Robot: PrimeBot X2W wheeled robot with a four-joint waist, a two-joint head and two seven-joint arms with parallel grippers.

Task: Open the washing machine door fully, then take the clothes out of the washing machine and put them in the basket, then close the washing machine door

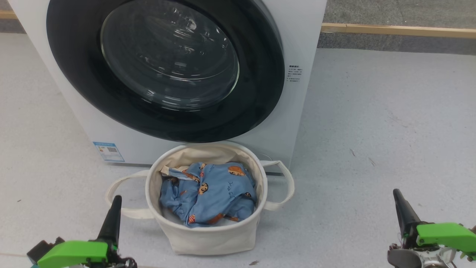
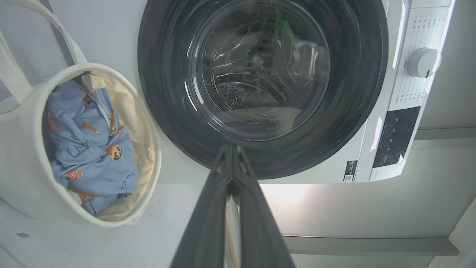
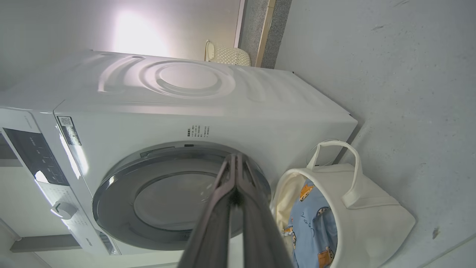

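Observation:
The white washing machine [image 1: 301, 41] stands ahead with its round black washing machine door [image 1: 167, 67] shut flat against the front. The cream basket [image 1: 208, 234] sits on the floor right below the door, and the light blue bear-print clothes [image 1: 208, 193] lie bunched inside it. My left gripper [image 1: 116, 199] is low at the left of the basket, shut and empty. My right gripper [image 1: 397, 193] hovers low at the right, well clear of the basket, also shut with nothing in it. In the left wrist view the door [image 2: 260, 85] and the basket [image 2: 22, 178] with the clothes [image 2: 89, 149] appear beyond the closed fingers [image 2: 232, 163].
Grey floor [image 1: 390, 123] stretches wide to the right of the machine. A wooden skirting strip [image 1: 398, 30] runs along the back wall. The machine's control panel and dial [image 2: 423, 62] are at its top edge. A pale woven container [image 3: 227, 56] stands behind the machine.

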